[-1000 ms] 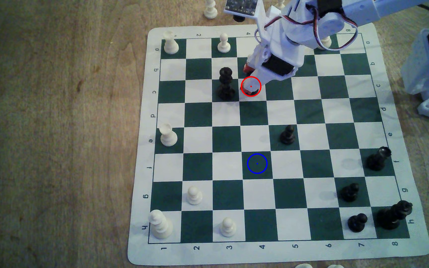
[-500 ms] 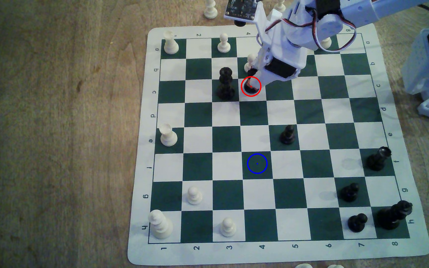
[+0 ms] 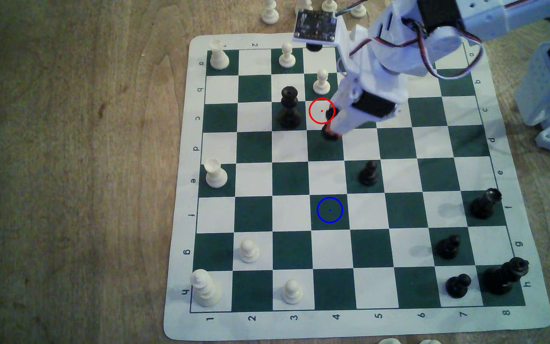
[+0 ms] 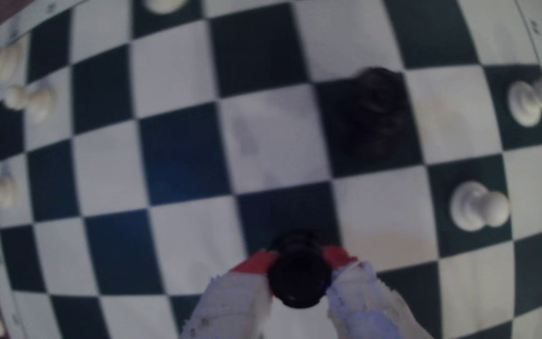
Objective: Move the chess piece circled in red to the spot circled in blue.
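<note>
My gripper [image 3: 332, 133] is shut on the short black chess piece [image 3: 329, 135], which hangs just above a dark green square below the red-ringed white square [image 3: 321, 110]. That ringed square is bare now. In the wrist view the chess piece [image 4: 299, 277] sits clamped between my two red-tipped white fingers [image 4: 255, 262], seen from above. The spot [image 3: 330, 210], a dark green square with a blue ring, lies three rows nearer the board's numbered front edge than the red ring, with nothing on it.
A tall black piece [image 3: 289, 107] stands just to the exterior view's left of the red ring, a white pawn [image 3: 321, 81] right behind it. A black pawn [image 3: 369, 172] stands one square diagonally from the spot. More pieces line the chessboard's [image 3: 333, 325] edges.
My gripper closed on the chess piece, lifted it off the red-ringed square and carried it toward the board's front by about one square. The white pawn behind is uncovered.
</note>
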Controlling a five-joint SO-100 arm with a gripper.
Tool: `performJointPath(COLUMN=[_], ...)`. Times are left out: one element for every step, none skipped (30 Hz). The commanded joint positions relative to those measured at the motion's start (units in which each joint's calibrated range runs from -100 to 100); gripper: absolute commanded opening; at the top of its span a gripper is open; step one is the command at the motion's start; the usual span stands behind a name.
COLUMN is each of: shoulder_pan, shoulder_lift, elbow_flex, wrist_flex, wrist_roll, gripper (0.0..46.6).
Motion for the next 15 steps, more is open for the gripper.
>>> performJointPath(shoulder_pan=[-2.7, -3.3, -4.8, -5.7, -6.5, -7.4, -8.9, -9.8, -10.6, -11.3, -11.9, -12.9, -13.4, -13.8, -14.2], shoulder_lift=[-4.2, -3.7, -3.0, -2.5, -2.0, -1.5, -0.6, -0.2, 0.2, 0.6, 0.8, 1.3, 1.5, 1.9, 2.1], elbow_flex=[-9.7, -10.4, -11.1, -11.1, -11.1, -11.0, -10.7, -10.5, -10.4, -10.4, -10.4, -10.4, -10.4, -10.4, -10.4], wrist_flex=[0.7, 0.7, 0.5, 0.5, 0.4, 0.3, -0.4, -0.8, -1.0, -1.2, -1.4, -1.9, -2.2, -2.5, -2.6], wrist_roll=[-1.4, -1.6, -2.4, -2.6, -2.6, -2.7, -2.9, -3.1, -3.2, -3.4, -3.7, -4.1, -4.2, -4.4, -4.5], gripper=[0.3, 0.3, 0.3, 0.3, 0.3, 0.3, 0.3, 0.3, 0.3, 0.3, 0.3, 0.3, 0.3, 0.3, 0.3])
